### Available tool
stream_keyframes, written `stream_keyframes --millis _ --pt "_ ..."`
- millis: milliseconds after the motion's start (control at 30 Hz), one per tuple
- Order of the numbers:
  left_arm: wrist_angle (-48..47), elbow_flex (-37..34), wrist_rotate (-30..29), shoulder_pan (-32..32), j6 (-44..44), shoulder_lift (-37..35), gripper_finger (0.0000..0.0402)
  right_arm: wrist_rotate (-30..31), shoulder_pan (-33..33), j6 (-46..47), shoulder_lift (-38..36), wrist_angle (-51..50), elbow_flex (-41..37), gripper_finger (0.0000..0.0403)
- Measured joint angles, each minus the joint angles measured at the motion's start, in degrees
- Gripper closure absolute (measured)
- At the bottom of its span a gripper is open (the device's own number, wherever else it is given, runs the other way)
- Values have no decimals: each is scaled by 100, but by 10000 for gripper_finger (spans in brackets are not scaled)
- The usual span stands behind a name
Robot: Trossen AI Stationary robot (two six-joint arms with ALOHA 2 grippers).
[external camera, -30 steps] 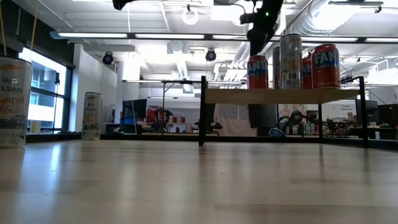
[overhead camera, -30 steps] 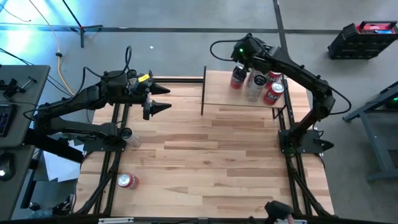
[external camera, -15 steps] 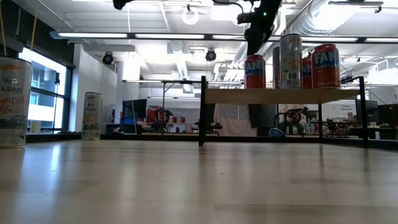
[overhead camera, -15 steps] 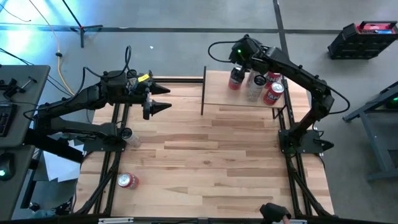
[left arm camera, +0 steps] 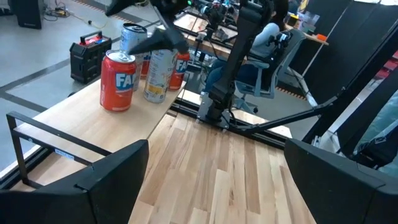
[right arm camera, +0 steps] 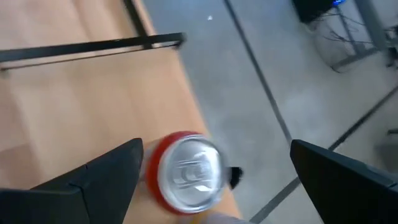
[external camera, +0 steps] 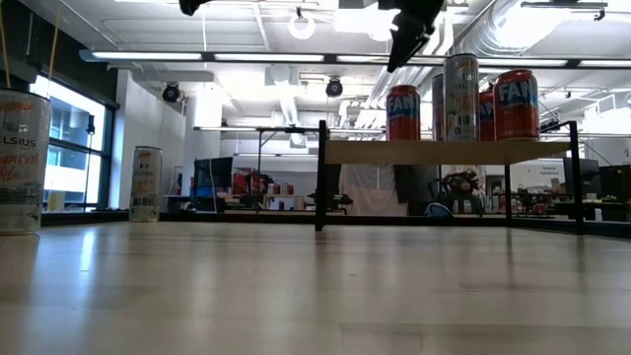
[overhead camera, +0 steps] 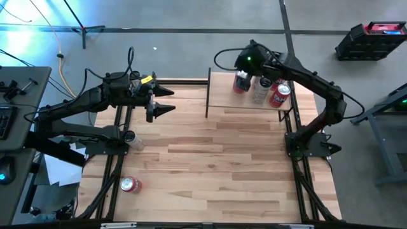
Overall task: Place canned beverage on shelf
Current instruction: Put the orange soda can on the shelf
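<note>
Right hand (overhead camera: 243,62) above the shelf (overhead camera: 226,95), over the red can (overhead camera: 241,83) at the shelf's far left part; fingers wide apart, nothing between them. In the right wrist view, red can (right arm camera: 186,172) seen from straight above, silver top up, standing free between the two dark fingers (right arm camera: 106,174) with gaps either side. In the low view, right hand (external camera: 409,30) hanging clear above that can (external camera: 403,111), not touching.

On the shelf (external camera: 444,151), upright: red can leftmost, a silver can (external camera: 460,97) just beside it, another red can (external camera: 516,104) to the right, a further can partly hidden behind. From above, silver can (overhead camera: 260,90) and second red can (overhead camera: 278,95) close together near the shelf's right edge.

Left hand (overhead camera: 166,100) out over the surface (overhead camera: 216,165) near its left far side, well apart from the shelf, fingers spread wide, empty. Left wrist view: dark fingers (left arm camera: 106,180) spread, shelf and its cans (left arm camera: 118,81) ahead, right arm reaching over them.

Still on the surface: a pale can (overhead camera: 133,140) upright by the left edge, a red can (overhead camera: 130,185) upright nearer the front left. Low view: two pale cans (external camera: 145,183) standing at the left.
</note>
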Motion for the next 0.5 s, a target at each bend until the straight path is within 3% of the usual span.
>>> stream_keyframes --millis 367,500 --pt "-4 -1 0 0 31 2 37 326 112 220 50 -428 -2 9" --pt "-3 -2 0 0 33 0 37 95 -64 411 74 -543 -2 9"
